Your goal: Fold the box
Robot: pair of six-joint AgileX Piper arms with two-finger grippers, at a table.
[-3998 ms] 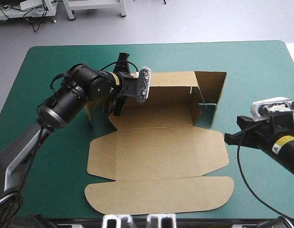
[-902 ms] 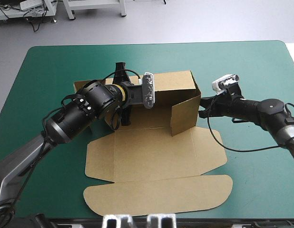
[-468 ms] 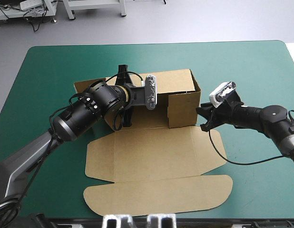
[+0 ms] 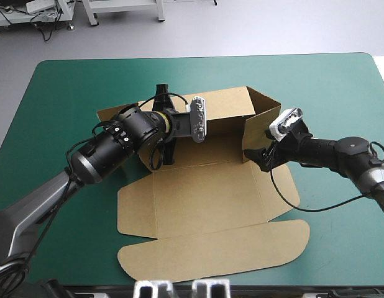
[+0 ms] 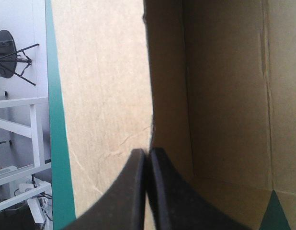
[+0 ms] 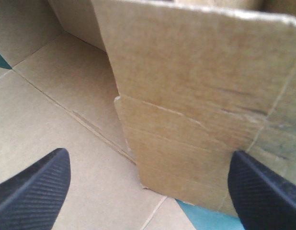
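We saw bright, even overhead light; only soft shadows fell on the teal-green cover (image 4: 329, 93), and the box (image 4: 204, 198) lay shaded in its inner corner.

The box (image 4: 204, 198) is plain brown, the table cover (image 4: 329, 93) teal-green, the left pincer (image 5: 147, 152) and right pincer (image 6: 148, 155) black.
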